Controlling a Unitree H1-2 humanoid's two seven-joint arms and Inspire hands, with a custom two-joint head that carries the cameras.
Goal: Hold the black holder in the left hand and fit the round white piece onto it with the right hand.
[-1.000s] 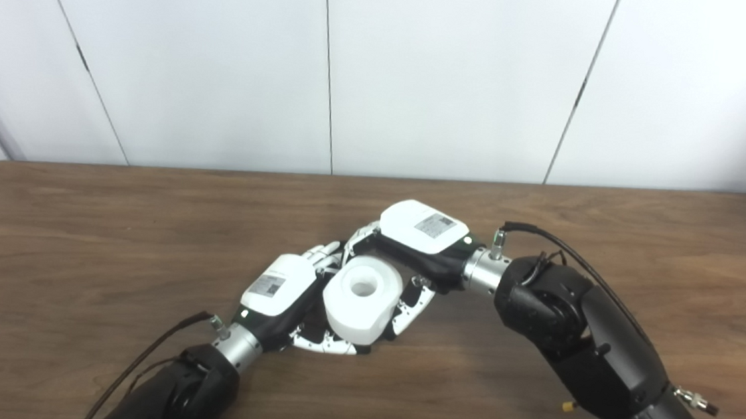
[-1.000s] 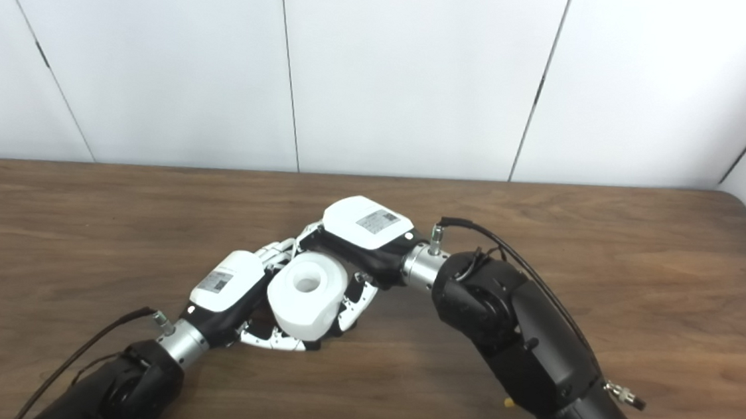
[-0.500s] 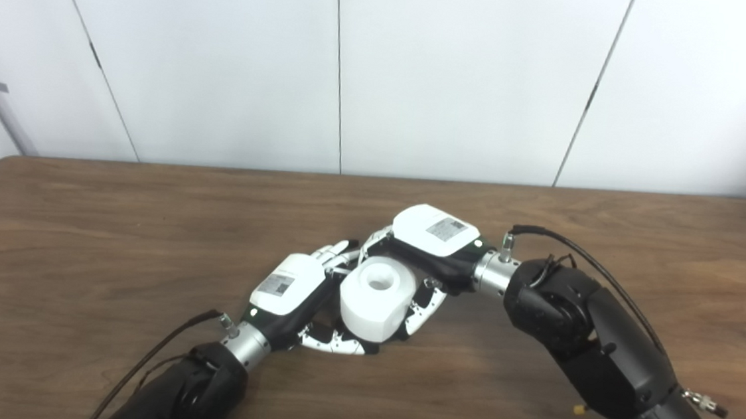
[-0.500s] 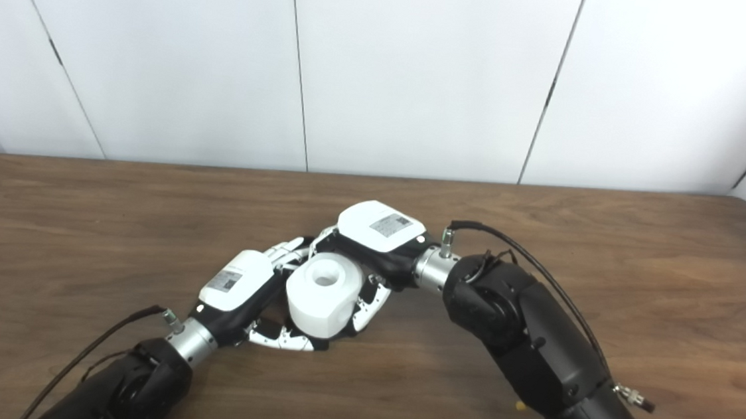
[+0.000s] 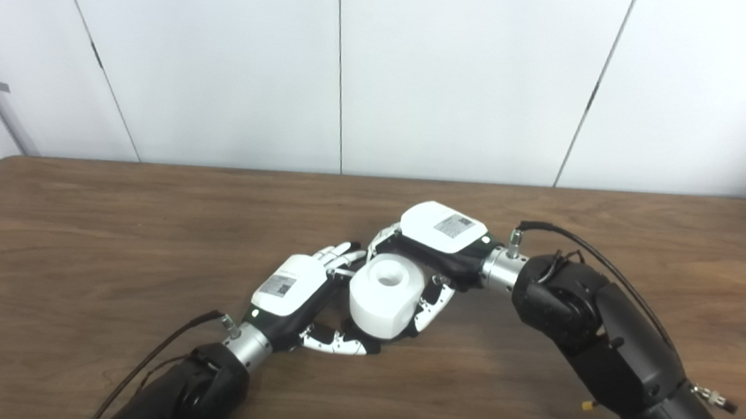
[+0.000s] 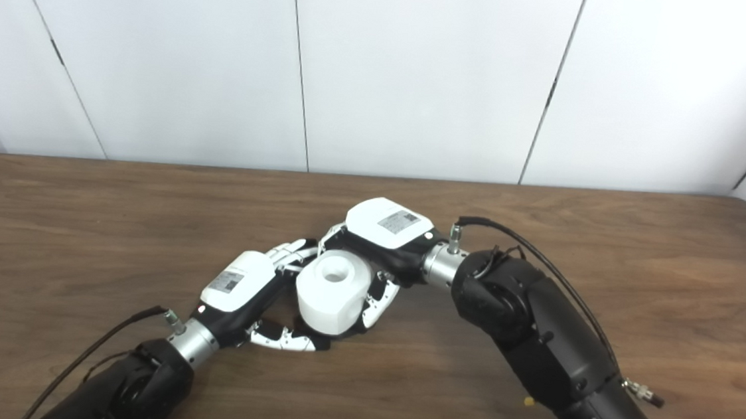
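The round white piece (image 5: 385, 296), a thick roll with a hole in its top, is at the table's middle. My right hand (image 5: 440, 241) is shut on it, with fingers behind it and the thumb on its right side. My left hand (image 5: 297, 290) lies just left of the piece. Its fingers (image 5: 341, 254) reach toward the piece and its thumb (image 5: 336, 344) lies low along the table under the piece's near edge. The palm side of that hand is hidden. I see no black holder for certain, only a dark patch (image 6: 340, 332) under the piece.
The brown wooden table (image 5: 77, 246) stretches wide to both sides, and its far edge meets a white panelled wall (image 5: 463, 77). Cables run along both forearms.
The camera shifted in the first half second. Since then my right hand has carried the white piece a little right and up, which opened a small gap to the left hand.
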